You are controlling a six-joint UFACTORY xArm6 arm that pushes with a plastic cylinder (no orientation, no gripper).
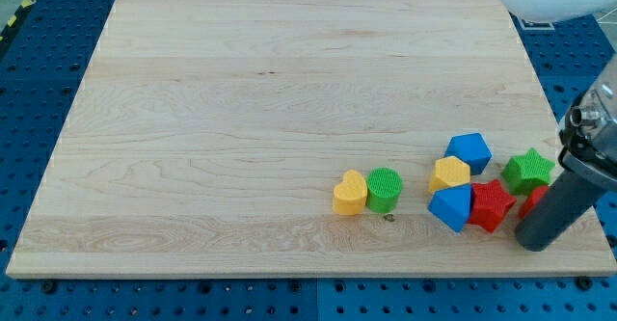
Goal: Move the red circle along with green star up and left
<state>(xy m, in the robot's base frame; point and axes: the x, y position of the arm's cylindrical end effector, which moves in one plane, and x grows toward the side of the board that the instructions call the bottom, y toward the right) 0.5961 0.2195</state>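
The green star (528,171) lies near the board's right edge. Just below it, a red block (532,200) that looks like the red circle is mostly hidden behind my dark rod. My tip (534,240) rests at the view's bottom right, just below that red block and to the right of a red star (492,205). The rod slants up to the right from the tip and covers most of the red block.
A blue cube (469,151), a yellow block (449,174) and a blue block (450,206) cluster left of the red star. A yellow heart (350,193) and a green circle (384,189) touch each other further left. The wooden board (241,119) lies on a blue perforated table.
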